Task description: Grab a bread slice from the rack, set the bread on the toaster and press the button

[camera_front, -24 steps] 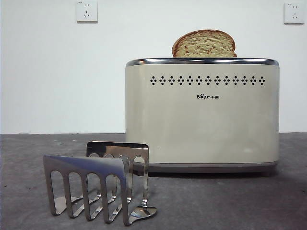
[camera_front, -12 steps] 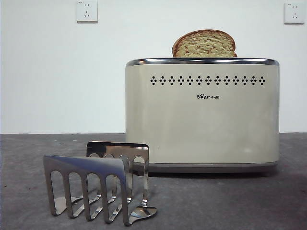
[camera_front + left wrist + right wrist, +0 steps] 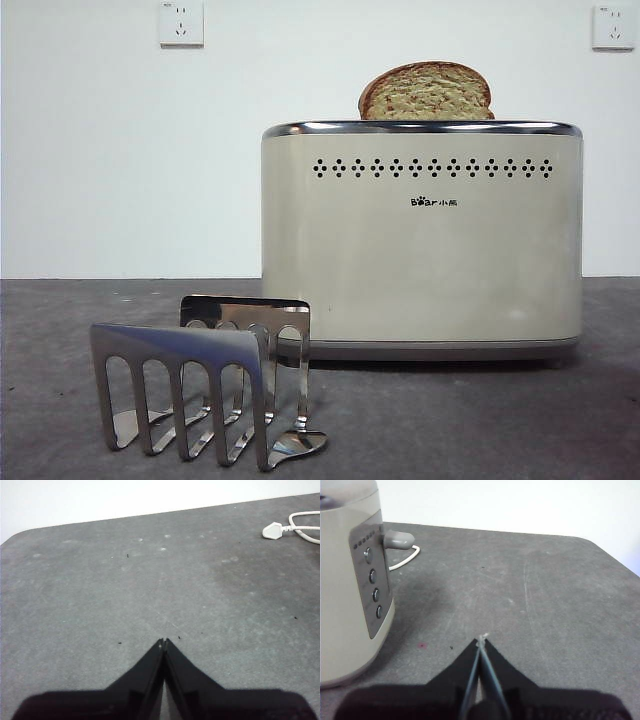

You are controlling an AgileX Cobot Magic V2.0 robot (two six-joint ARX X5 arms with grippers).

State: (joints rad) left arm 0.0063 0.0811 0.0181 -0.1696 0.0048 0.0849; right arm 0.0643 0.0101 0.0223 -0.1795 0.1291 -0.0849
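Observation:
The slice of bread (image 3: 427, 92) stands in the top slot of the cream toaster (image 3: 420, 240), its rounded top sticking up above the chrome rim. The steel rack (image 3: 205, 380) stands empty in front of the toaster at the lower left. Neither arm shows in the front view. My left gripper (image 3: 164, 641) is shut and empty over bare grey table. My right gripper (image 3: 481, 640) is shut and empty, low over the table beside the toaster's end panel (image 3: 372, 580), which carries a grey lever (image 3: 397, 540) and a column of round buttons (image 3: 373, 575).
A white plug and cord (image 3: 292, 529) lie on the table far from the left gripper. A white cord (image 3: 405, 560) runs behind the toaster. Two wall sockets (image 3: 181, 23) sit on the white wall. The grey table edge (image 3: 600, 545) curves at the far right.

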